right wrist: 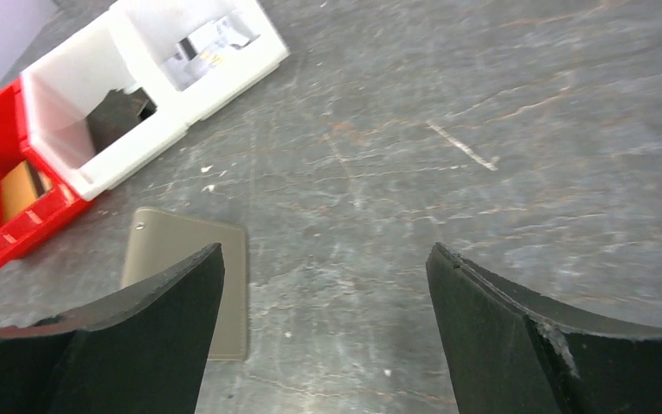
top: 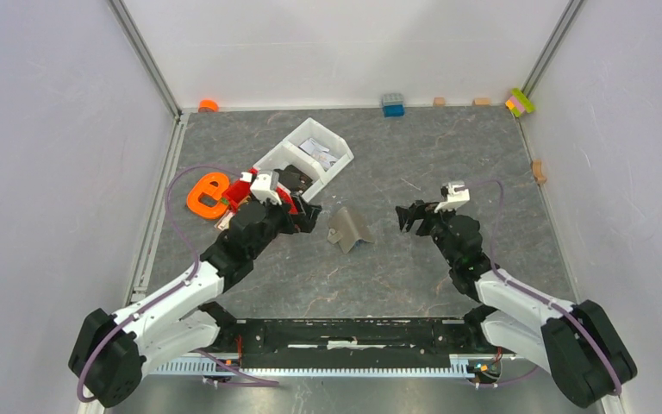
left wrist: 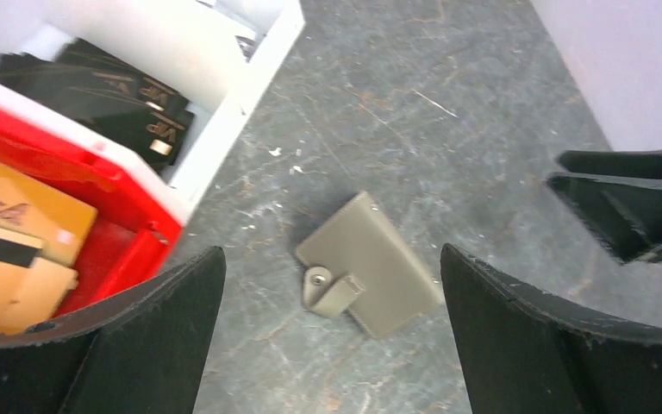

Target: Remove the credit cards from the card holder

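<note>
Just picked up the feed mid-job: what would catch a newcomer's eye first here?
The taupe card holder lies alone on the dark table at mid-scene. It sits between the left hand and the right hand, both wide open and holding nothing. Behind the left hand, the bright red bin and the white bin sit side by side.

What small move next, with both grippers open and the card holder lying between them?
Probably lower the left gripper onto the card holder and close on one flap. The holder lies free on the table, apparently tented at its fold, framed between the open left fingers. The right gripper stands open beside it. No card shows in it.
</note>
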Controlling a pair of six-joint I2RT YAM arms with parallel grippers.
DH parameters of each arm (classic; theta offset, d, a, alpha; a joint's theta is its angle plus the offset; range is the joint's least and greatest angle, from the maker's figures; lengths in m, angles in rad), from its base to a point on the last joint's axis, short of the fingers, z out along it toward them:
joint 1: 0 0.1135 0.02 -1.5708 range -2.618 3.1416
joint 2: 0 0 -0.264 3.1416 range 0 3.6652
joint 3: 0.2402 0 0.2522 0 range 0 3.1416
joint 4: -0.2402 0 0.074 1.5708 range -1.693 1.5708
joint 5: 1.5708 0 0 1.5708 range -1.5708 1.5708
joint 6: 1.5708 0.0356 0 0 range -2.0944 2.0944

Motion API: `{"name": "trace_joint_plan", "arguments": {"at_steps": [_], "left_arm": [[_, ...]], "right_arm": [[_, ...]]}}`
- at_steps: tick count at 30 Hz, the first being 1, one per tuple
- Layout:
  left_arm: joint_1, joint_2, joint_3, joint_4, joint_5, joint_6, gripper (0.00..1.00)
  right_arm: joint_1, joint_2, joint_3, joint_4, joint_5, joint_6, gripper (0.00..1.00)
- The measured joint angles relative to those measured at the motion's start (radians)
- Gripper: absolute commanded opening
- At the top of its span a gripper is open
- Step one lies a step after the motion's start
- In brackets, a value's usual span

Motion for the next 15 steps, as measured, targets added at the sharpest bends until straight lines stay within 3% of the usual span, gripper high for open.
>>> {"name": "trace_joint_plan", "arguments": {"at_steps": [15], "left_arm": [[0.000,-0.107,-0.208,0.179,-0.323,0.392,1.00]], "right_arm": [[-0.002,-0.350,-0.225,0.081,0.284,-0.362,0.98]]}}
